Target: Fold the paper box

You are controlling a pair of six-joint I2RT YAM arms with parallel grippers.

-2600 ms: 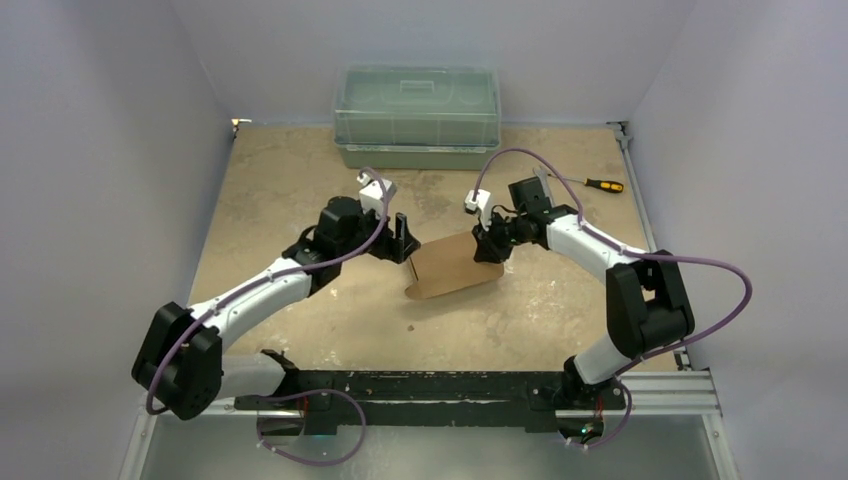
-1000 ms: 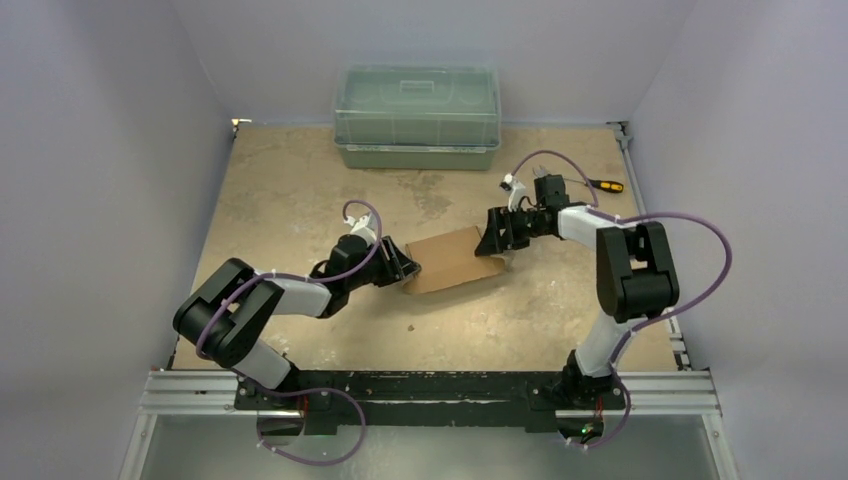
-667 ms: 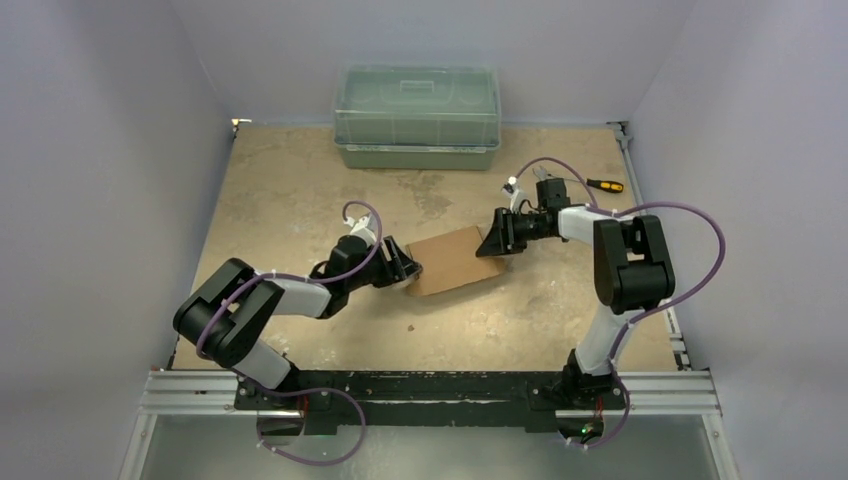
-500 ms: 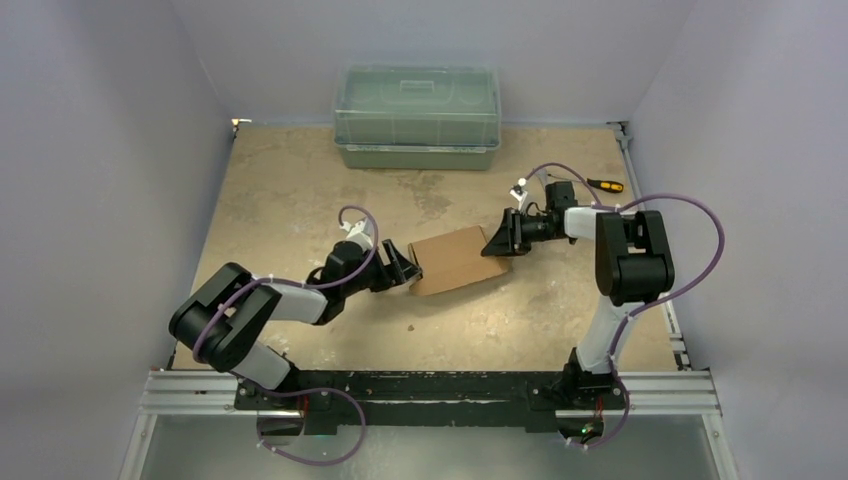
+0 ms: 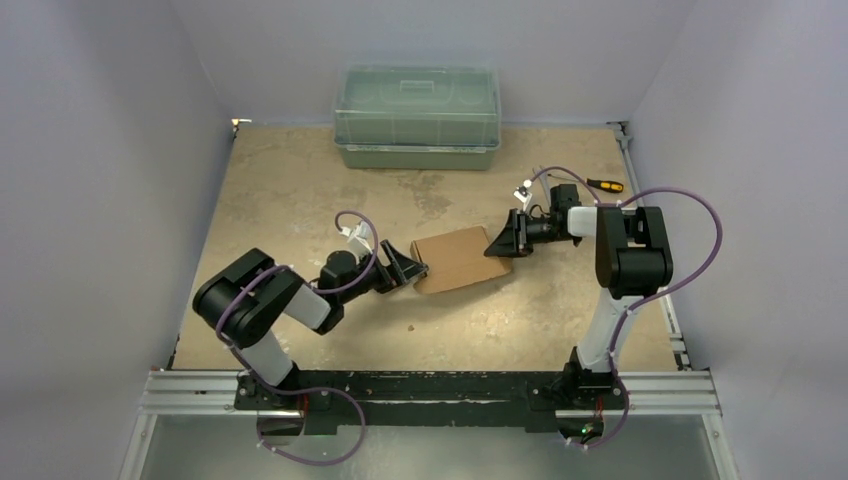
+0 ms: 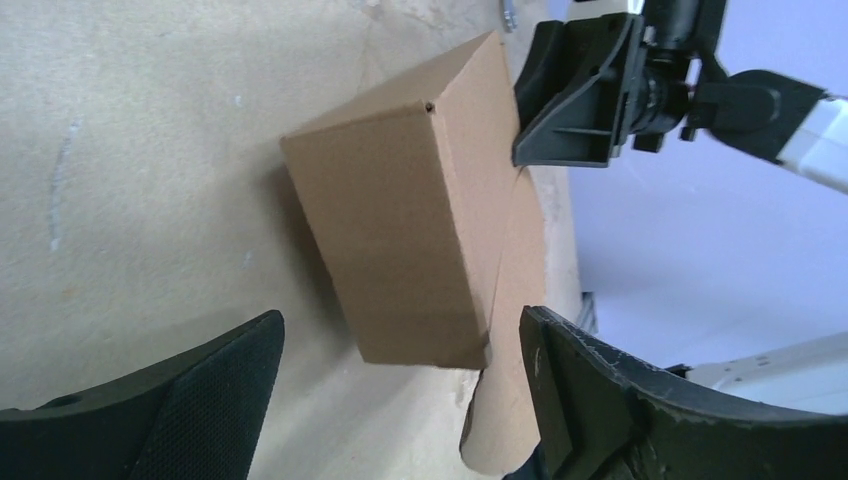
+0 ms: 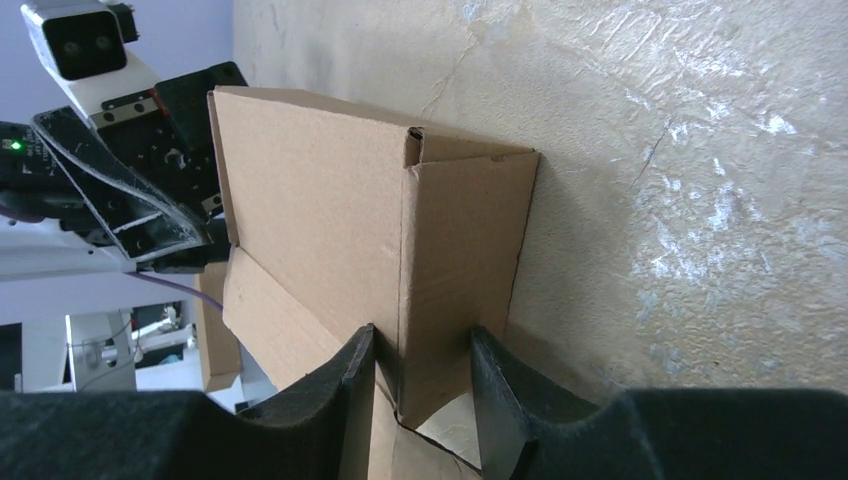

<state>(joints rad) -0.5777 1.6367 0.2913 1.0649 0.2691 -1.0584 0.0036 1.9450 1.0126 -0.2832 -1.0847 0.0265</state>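
**Mottled tan worktop, carton pinched at its right end**

Grey walls close in a tan, scuffed worktop (image 5: 290, 190), and the paper box (image 5: 460, 258) lies near its middle as a small oblong carton of plain brown cardboard, resting on one long face. Beyond the box, against the back wall, stands a green translucent bin (image 5: 417, 115) with its lid on. Beyond the box and off to its right lies a screwdriver (image 5: 605, 185) near the worktop's edge.

At the box's left end sits the left claw (image 5: 408, 268), spread wide. Its two black fingers (image 6: 200, 400) stand apart on either side of that end. A loose flap hangs from the box close to the right-hand finger; whether they touch is unclear.

At the box's right end the right claw (image 5: 500, 243) is closed on the cardboard. Its fingers (image 7: 350, 400) pinch a corner panel between them.
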